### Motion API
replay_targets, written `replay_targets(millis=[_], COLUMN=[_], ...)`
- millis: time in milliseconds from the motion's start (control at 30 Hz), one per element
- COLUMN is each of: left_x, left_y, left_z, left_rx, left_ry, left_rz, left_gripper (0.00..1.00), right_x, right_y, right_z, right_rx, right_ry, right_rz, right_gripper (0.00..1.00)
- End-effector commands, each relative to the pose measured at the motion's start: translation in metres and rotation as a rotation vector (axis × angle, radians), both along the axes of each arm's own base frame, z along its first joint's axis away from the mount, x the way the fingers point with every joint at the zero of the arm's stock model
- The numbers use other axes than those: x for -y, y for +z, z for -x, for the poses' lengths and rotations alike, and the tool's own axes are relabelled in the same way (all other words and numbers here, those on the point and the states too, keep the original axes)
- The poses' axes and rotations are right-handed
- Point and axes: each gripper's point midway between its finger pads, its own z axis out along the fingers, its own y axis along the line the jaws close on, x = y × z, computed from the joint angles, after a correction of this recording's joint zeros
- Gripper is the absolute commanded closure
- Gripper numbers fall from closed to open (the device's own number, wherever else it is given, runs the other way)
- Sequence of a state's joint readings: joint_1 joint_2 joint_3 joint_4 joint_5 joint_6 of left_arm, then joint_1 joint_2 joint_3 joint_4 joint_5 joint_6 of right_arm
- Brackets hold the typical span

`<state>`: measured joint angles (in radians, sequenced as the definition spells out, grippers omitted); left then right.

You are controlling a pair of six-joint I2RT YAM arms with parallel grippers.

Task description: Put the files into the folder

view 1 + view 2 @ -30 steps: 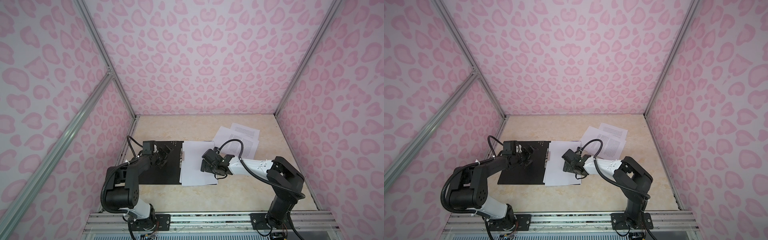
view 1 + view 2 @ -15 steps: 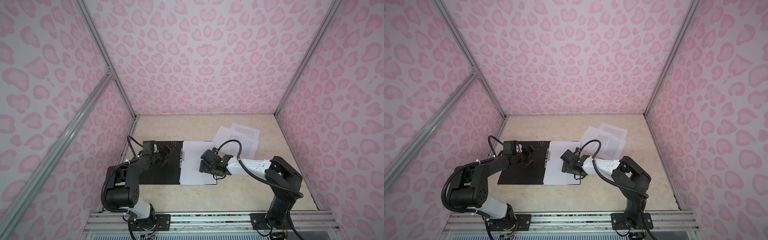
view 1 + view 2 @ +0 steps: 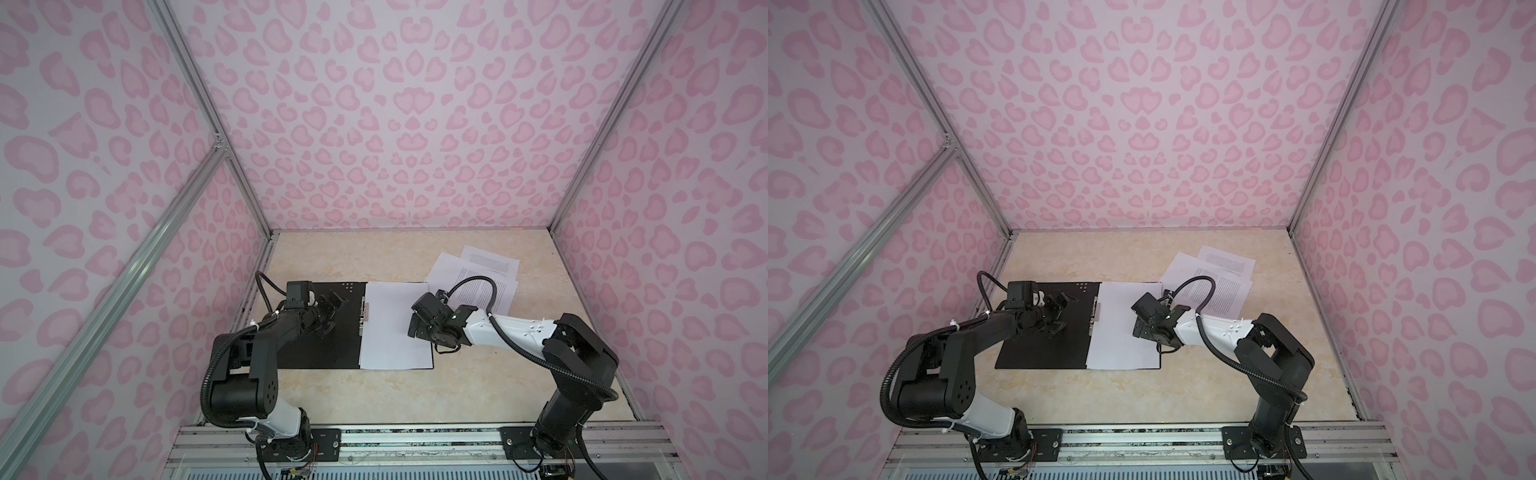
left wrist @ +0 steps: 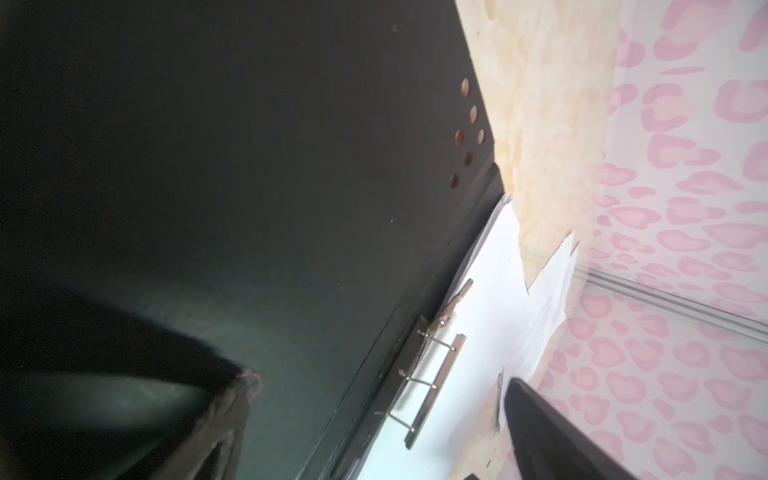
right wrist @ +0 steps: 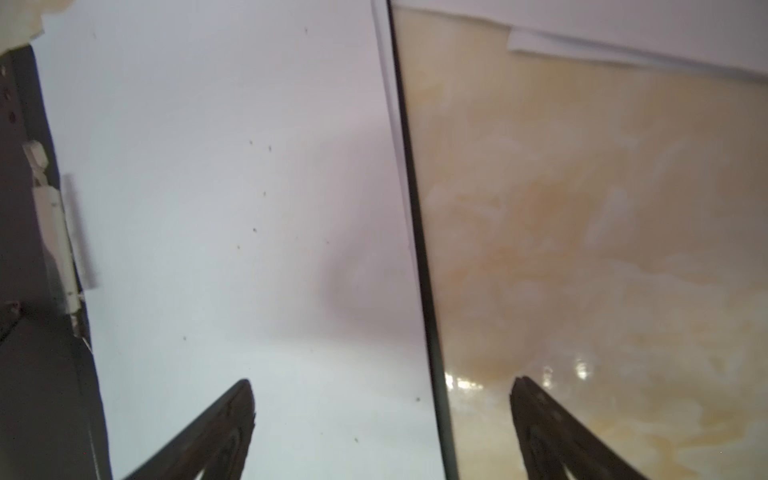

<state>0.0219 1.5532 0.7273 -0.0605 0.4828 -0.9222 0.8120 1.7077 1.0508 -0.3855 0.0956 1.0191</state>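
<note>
Both pairs of jaws gape wide and empty: right gripper [image 5: 382, 384] straddles the outer edge of the sheet [image 3: 386, 340] in the open folder [image 3: 316, 353], left gripper [image 3: 331, 312] hovers over its black cover, loose files [image 3: 482, 282] just beyond the right gripper.

The left arm [image 3: 266, 345] is mostly black, with a white link above its base and a round joint housing dotted with small holes. The right arm [image 3: 582, 353] has black joints and a white forearm. A ribbed black cable [image 3: 206, 374] runs along each arm. The left gripper [image 4: 380, 377] and right gripper [image 5: 382, 381] have dark, tapered fingers. The black base plates [image 3: 519, 441] carry bright screws.
</note>
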Motion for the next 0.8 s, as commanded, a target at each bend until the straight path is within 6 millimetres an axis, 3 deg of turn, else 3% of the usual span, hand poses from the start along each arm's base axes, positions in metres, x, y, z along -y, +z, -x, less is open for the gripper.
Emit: replay_targets(millis=[0,133,233,333,433,567,767], left_x=[0.01,0.03,0.051,0.084,0.123,0.165,0.216], left_y=[0.024,0.071,0.097,0.113,0.121,0.118,0.102], left_z=[0.0,-0.005,0.0,0.01,0.021,0.031,0.033], left_rx=[0.031,0.138,0.196,0.236,0.266,0.265,0.228], left_ry=[-0.072,-0.154,-0.231,-0.341,-0.46,-0.579,-0.691], left_rz=[-0.007,-0.054,-0.095,-0.108,-0.092,-0.076,-0.068], left_gripper=[0.03,0.03,0.03,0.03,0.03,0.03,0.03], right_x=[0.033,0.109,0.16,0.188,0.2,0.2,0.199], right_y=[0.01,0.013,0.009,-0.002,-0.012,-0.027,-0.037], right_z=[-0.02,-0.053,-0.065,-0.069,-0.071,-0.066,-0.034], right_rx=[0.036,0.035,0.025,-0.016,-0.036,-0.079,-0.131], right_ry=[0.006,-0.074,-0.125,-0.149,-0.149,-0.141,-0.159], right_rz=[0.015,-0.006,0.041,0.031,0.029,0.006,-0.027], right_gripper=[0.03,0.03,0.03,0.03,0.03,0.04,0.05])
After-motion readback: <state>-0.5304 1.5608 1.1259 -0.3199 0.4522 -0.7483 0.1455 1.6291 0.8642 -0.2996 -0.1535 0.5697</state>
